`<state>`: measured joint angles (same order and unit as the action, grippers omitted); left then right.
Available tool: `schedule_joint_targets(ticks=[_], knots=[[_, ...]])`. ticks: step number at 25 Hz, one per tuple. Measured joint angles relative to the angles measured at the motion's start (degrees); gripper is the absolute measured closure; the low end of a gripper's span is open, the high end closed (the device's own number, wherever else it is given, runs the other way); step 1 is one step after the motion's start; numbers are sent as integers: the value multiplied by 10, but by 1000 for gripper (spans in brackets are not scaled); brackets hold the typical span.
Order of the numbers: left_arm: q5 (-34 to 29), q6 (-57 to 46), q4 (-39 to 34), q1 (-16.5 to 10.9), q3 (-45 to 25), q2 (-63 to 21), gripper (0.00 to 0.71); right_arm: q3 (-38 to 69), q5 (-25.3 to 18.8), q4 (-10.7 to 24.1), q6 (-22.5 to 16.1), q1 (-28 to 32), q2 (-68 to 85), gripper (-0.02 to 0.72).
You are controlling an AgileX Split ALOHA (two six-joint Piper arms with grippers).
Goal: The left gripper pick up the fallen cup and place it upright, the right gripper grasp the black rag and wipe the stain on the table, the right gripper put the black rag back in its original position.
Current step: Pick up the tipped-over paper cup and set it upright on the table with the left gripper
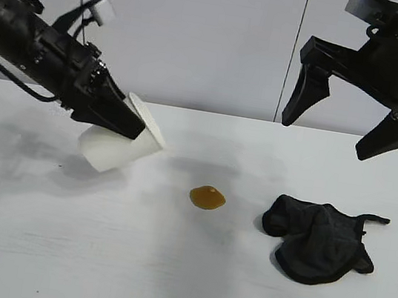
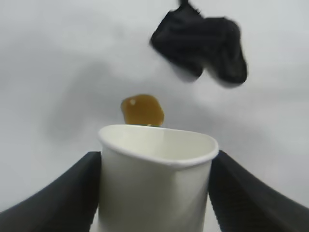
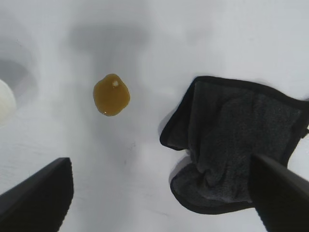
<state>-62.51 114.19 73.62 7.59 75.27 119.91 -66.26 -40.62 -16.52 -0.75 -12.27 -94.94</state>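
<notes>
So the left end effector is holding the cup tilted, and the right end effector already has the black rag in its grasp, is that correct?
Not quite: the right end effector hangs open and empty above the black rag, which lies on the table, as the exterior view shows. The left end effector does hold the cup tilted.

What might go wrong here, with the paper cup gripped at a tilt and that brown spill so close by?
The left gripper holds the cup tilted, pinched by its sides; thin paper could buckle or slip out. Released while leaning like this, it would probably topple again, perhaps rolling toward the stain. The right gripper hangs open above the black rag; a grab at the bunched cloth might catch only a fold and drag it.
</notes>
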Motion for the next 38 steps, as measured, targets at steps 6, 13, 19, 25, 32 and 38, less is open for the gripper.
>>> schedule_joint_targets(ticks=[6,13,19,25,32,38], knots=[[-37,166,89,-17,-60,-1,254,0,0,0,0,0,0,22],[-36,330,225,-21,-125,-1,254,0,-1,0,0,0,0,22],[-36,365,233,-21,-163,-1,254,0,-1,0,0,0,0,22],[-35,382,236,-21,-176,8,254,0,0,0,1,0,0,22],[-31,382,237,-21,-176,53,254,0,0,0,1,0,0,22],[-31,384,237,-21,-176,55,254,0,0,0,1,0,0,22]])
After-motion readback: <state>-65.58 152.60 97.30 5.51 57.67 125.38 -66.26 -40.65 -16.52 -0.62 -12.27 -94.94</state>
